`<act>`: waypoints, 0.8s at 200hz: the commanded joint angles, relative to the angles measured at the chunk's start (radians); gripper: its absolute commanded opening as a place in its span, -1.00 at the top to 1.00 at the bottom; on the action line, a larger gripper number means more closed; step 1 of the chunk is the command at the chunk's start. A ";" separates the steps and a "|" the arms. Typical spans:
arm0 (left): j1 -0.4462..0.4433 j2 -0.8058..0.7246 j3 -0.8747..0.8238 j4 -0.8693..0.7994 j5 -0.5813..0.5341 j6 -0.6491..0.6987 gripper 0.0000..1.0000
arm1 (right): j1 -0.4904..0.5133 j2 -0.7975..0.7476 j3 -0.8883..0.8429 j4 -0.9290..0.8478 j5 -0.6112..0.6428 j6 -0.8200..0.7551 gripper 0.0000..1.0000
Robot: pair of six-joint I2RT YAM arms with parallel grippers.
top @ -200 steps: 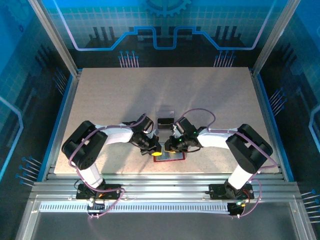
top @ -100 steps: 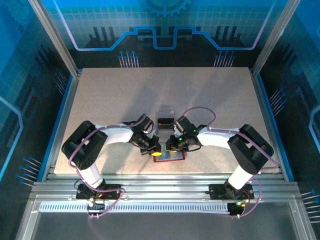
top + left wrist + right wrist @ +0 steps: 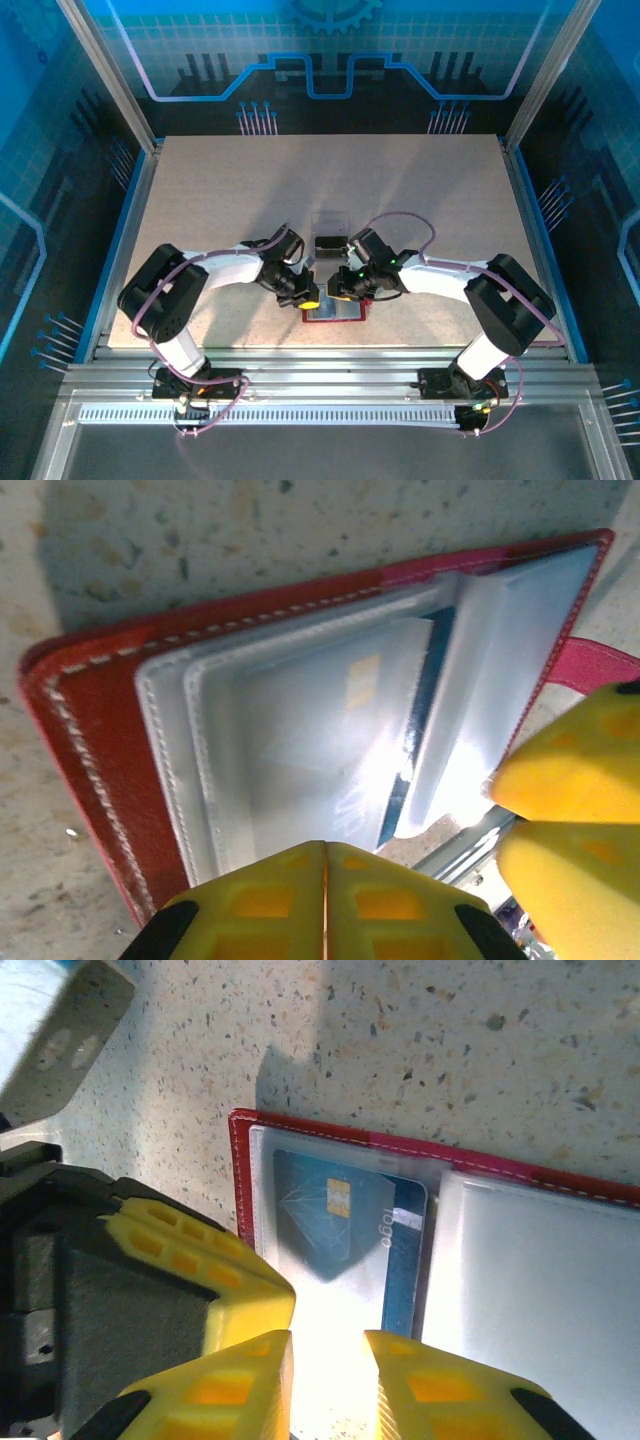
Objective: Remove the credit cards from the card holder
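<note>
Currently the card holder (image 3: 335,312) is lying open at the near edge of the table (image 3: 220,200). The left gripper (image 3: 325,852) is being pressed together at its left end. The right gripper (image 3: 328,1342) is being held slightly spread, pinching nothing, over the blue credit card (image 3: 345,1230). Unpinned, the holder could be dragged along with the card.

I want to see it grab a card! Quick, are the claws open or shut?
Left gripper: closed, holding nothing.
Right gripper: slightly open, nothing clearly held.

Pale speckled table (image 3: 200,200), open red card holder (image 3: 335,314) and clear box (image 3: 331,222) on it.
</note>
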 commanded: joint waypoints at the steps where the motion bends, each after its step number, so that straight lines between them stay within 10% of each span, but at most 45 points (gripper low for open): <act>1: 0.005 -0.046 0.033 -0.030 -0.009 -0.006 0.84 | -0.011 -0.013 -0.015 0.018 -0.028 0.027 0.51; 160: 0.009 -0.014 0.038 -0.107 -0.136 0.046 1.00 | -0.017 0.020 0.003 -0.005 -0.023 0.028 0.50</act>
